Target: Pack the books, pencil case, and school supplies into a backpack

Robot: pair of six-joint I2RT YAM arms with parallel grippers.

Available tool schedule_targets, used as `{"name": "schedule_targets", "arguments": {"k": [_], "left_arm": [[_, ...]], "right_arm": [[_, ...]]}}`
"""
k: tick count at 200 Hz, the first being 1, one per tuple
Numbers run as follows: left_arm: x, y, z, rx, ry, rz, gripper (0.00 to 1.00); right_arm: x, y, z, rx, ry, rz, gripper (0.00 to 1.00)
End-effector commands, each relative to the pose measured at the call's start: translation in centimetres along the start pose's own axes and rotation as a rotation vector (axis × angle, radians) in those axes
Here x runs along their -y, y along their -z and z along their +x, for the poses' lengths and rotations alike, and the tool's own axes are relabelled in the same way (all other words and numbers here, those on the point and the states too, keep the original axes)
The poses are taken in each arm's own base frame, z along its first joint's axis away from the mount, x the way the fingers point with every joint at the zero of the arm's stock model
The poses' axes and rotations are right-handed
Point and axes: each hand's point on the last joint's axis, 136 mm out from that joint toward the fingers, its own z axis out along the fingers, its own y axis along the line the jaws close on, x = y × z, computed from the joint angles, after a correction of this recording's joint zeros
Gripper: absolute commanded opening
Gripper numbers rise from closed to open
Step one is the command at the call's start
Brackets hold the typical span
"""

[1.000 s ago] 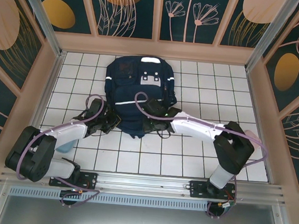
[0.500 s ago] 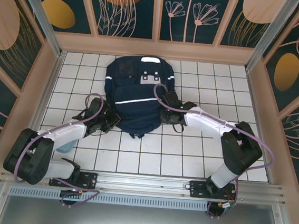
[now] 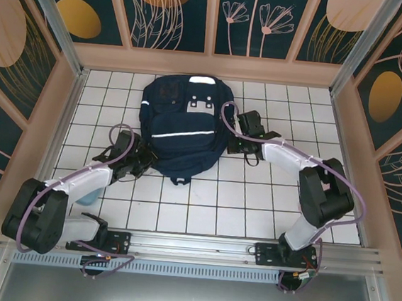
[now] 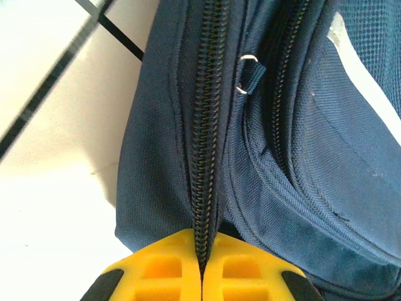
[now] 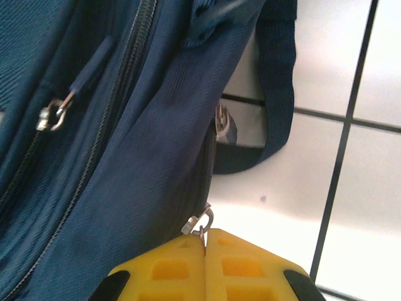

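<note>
The dark navy backpack (image 3: 186,124) lies flat on the white tiles, its white stripe across the front. My left gripper (image 3: 143,160) is at its lower left edge; in the left wrist view its yellow fingertips (image 4: 202,241) are shut on the zipper seam of the backpack (image 4: 301,157). My right gripper (image 3: 232,141) is at the bag's right side. In the right wrist view it (image 5: 205,233) is shut on a metal zipper pull (image 5: 200,222) at the edge of the backpack (image 5: 125,157). A light blue item lies partly hidden under my left arm, and a pink one behind my right arm.
A black strap (image 5: 276,94) loops out from the bag's right side onto the tiles. Wooden-framed walls (image 3: 209,64) close the table on three sides. A metal rail (image 3: 192,246) with both arm bases runs along the near edge.
My right gripper has travelled from the bag's lower front edge up along its right side, still shut. The backpack has shifted slightly and lies flatter. The left gripper has held its place.
</note>
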Motion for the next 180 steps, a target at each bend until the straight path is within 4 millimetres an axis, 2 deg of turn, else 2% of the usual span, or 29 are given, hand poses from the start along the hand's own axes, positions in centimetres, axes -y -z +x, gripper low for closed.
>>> {"name": "schedule_targets", "arguments": {"k": [1, 52, 86, 108, 128, 136, 151, 164, 180], "left_arm": [[-2.5, 1.2, -2.3, 0.103, -0.008, -0.107, 0.0], [-3.0, 1.8, -2.6, 0.1, -0.018, -0.12, 0.0], [-2.9, 1.8, -2.6, 0.09, -0.023, -0.117, 0.0], [-2.4, 1.8, -2.5, 0.078, -0.036, -0.1, 0.0], [-1.6, 2.0, -2.3, 0.06, -0.061, -0.075, 0.0], [-1.3, 2.2, -2.3, 0.054, -0.072, -0.068, 0.12], [-0.7, 2.7, -2.3, 0.045, -0.088, -0.06, 0.43], [0.3, 3.3, -2.1, 0.03, -0.104, -0.033, 0.57], [1.6, 4.0, -2.1, 0.024, -0.131, 0.005, 0.66]], "right_arm": [[3.1, -0.1, -5.0, 0.144, 0.053, 0.036, 0.0], [2.2, -0.4, -7.6, 0.189, 0.137, -0.092, 0.0], [2.5, -0.9, -8.8, 0.203, 0.096, -0.074, 0.0], [2.5, -0.9, -8.9, 0.194, 0.012, -0.077, 0.0], [2.8, -0.2, -7.8, 0.177, -0.058, -0.063, 0.0], [2.8, 0.5, -7.0, 0.173, -0.078, -0.064, 0.0], [2.8, 1.9, -5.1, 0.151, -0.12, -0.064, 0.0], [2.8, 3.1, -3.1, 0.107, -0.169, -0.057, 0.0], [2.9, 4.3, -0.6, 0.069, -0.217, -0.05, 0.0]]}}
